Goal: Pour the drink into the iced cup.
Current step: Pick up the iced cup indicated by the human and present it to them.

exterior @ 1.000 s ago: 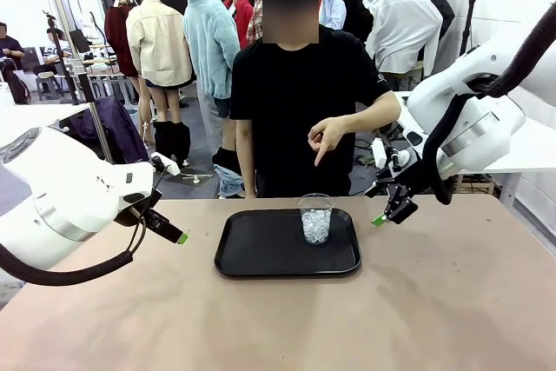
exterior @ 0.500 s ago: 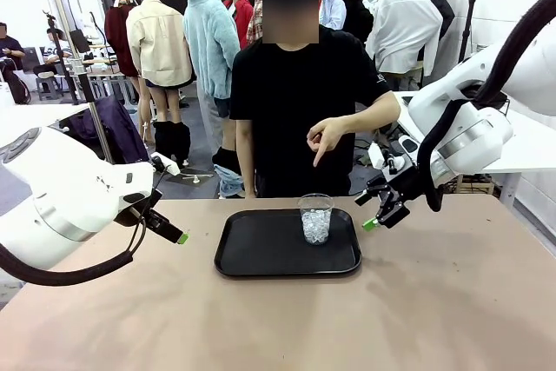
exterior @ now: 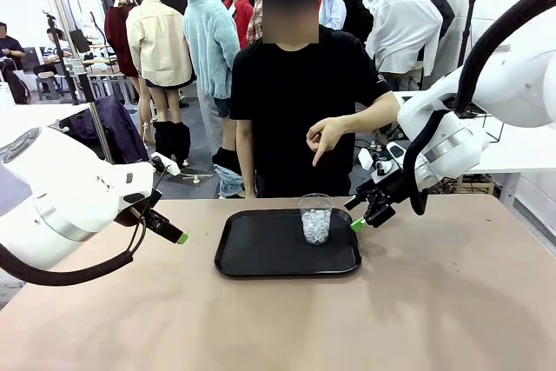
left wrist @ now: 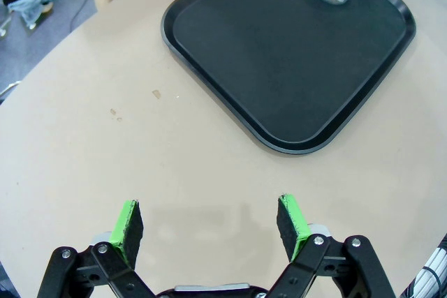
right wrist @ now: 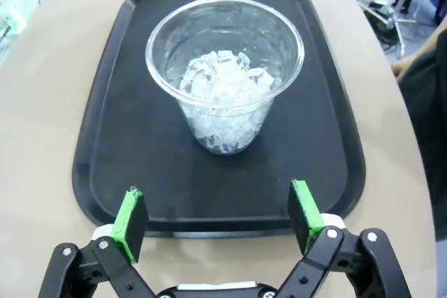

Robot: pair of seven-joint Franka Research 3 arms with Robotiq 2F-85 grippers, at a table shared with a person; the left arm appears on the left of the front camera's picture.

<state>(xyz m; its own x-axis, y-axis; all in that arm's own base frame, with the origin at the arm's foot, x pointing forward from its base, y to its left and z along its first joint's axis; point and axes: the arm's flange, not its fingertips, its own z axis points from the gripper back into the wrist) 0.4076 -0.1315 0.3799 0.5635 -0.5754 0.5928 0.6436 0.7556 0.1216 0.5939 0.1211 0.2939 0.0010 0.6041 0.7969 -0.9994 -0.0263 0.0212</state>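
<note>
Front view: iced cup (exterior: 315, 218) upright on black tray (exterior: 252, 258), toward its right side | right gripper (exterior: 354, 215) spread wide, empty, just beside tray's right edge, facing the cup | left gripper (left wrist: 209, 221) spread wide, empty, off tray's left side, apart from it | person's hand (exterior: 326, 136) above tray's far edge, finger pointing down

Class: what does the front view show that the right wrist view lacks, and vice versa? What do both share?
Front view: the left end effector left of the tray, and the person's hand pointing down over the cup. Right wrist view: a look into the cup's mouth at heaped ice, framed by two spread green pads. Shared: cup standing on the black tray, right end effector at the tray's edge.
</note>
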